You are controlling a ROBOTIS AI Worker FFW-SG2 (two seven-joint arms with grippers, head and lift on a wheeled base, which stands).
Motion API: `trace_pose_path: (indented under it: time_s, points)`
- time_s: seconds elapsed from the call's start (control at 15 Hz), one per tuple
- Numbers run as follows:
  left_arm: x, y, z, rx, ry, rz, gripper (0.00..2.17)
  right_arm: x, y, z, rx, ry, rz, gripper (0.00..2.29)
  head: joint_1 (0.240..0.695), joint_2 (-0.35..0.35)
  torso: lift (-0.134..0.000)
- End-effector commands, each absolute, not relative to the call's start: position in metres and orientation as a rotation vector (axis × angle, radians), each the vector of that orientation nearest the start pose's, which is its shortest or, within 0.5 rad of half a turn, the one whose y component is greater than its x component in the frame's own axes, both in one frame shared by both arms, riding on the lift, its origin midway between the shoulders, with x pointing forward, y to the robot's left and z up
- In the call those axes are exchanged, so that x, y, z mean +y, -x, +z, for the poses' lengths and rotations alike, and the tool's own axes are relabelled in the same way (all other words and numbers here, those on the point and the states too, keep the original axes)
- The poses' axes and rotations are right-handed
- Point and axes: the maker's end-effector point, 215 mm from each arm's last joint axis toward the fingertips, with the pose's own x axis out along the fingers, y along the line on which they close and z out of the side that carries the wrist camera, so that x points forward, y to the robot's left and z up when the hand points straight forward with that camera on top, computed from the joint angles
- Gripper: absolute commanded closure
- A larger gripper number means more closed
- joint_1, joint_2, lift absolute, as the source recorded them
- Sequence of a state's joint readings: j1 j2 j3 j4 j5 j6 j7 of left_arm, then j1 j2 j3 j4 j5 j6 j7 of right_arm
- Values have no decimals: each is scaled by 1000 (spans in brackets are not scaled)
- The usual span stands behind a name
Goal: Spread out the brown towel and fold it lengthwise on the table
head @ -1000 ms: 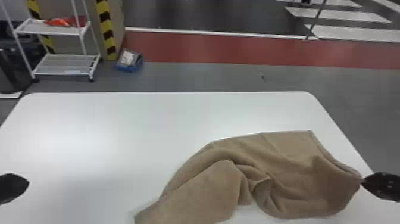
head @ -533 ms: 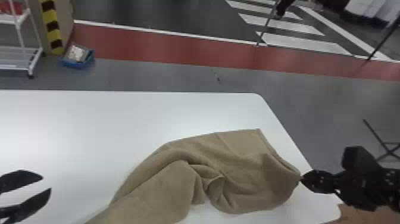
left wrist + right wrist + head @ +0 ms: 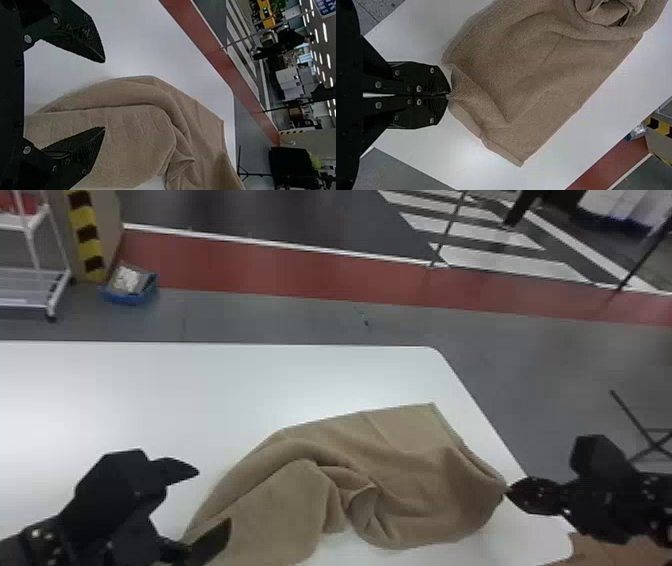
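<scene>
White tabletop [image 3: 200,390], grey floor [image 3: 280,320] and red strip [image 3: 280,270] behind; we see the head view has swung toward the robot's right over the last second. Bigger change for us: left gripper [image 3: 214,496] has come in from the side to the brown towel's [image 3: 400,470] left, near part, fingers spread, one overlapping the cloth in view; contact, can't tell. Right gripper [image 3: 448,95] is still closed on the towel's edge, by the table's right side. Towel is on the table, rumpled, with a curled fold [image 3: 362,500] mid-cloth, its layout about the same as half a second ago. We read this as setting up a second grip, so spreading comes first, lengthwise fold later. Next, we'd want the left to catch a real edge; pinching mid-cloth or both layers would likely keep the bunching in.
</scene>
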State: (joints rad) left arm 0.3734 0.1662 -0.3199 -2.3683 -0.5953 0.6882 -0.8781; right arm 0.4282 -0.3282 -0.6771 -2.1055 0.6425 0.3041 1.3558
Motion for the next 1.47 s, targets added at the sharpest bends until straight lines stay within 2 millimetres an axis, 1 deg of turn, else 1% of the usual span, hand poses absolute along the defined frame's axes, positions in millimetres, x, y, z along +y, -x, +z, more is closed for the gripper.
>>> trace_pose_path:
  time_s: [0.0, 0.07, 0.13, 0.2, 0.33, 0.47, 0.6, 0.67, 0.87, 1.0, 1.13, 1.2, 1.27, 1.33, 1.4]
  points:
    - [17, -356, -367, 463, -396, -915, 329, -498, -330, -378, 861, 732, 494, 1555, 695, -350, -125]
    - [5, -355, -363, 449, -380, -930, 329, -499, -329, -382, 865, 724, 492, 1555, 695, -350, -125]
    - [-3, -354, -368, 455, -373, -935, 329, -499, -328, -384, 869, 718, 492, 1555, 695, -350, -125]
    - [-10, -356, -375, 461, -352, -932, 410, -501, -327, -386, 875, 718, 488, 1555, 695, -350, -125]
    - [-26, -360, -387, 466, -320, -924, 424, -501, -326, -388, 880, 716, 485, 1555, 695, -350, -125]
    - [-50, -352, -399, 479, -318, -962, 424, -503, -324, -390, 891, 717, 479, 1555, 695, -350, -125]
    - [-65, -349, -412, 497, -299, -980, 424, -503, -322, -392, 894, 712, 479, 1555, 695, -350, -125]
    - [-72, -346, -414, 503, -273, -989, 424, -504, -321, -393, 900, 709, 474, 1555, 695, -350, -125]
    - [-89, -336, -421, 513, -276, -1032, 424, -504, -321, -395, 905, 710, 474, 1555, 695, -350, -125]
    - [-94, -337, -433, 525, -284, -1010, 424, -503, -321, -398, 909, 709, 477, 1555, 695, -350, -125]
    - [-96, -341, -438, 531, -288, -999, 424, -503, -321, -398, 912, 713, 475, 1555, 695, -350, -125]
    - [-102, -340, -440, 528, -299, -1003, 427, -503, -321, -398, 912, 713, 475, 1555, 695, -350, -125]
    - [-105, -340, -447, 535, -320, -999, 630, -504, -320, -398, 913, 714, 475, 1555, 695, -350, -125]
    - [-107, -341, -453, 534, -350, -982, 1160, -504, -320, -398, 914, 710, 474, 1555, 695, -350, -125]
    - [-101, -347, -455, 531, -370, -949, 1676, -504, -320, -398, 915, 711, 473, 1555, 695, -350, -125]
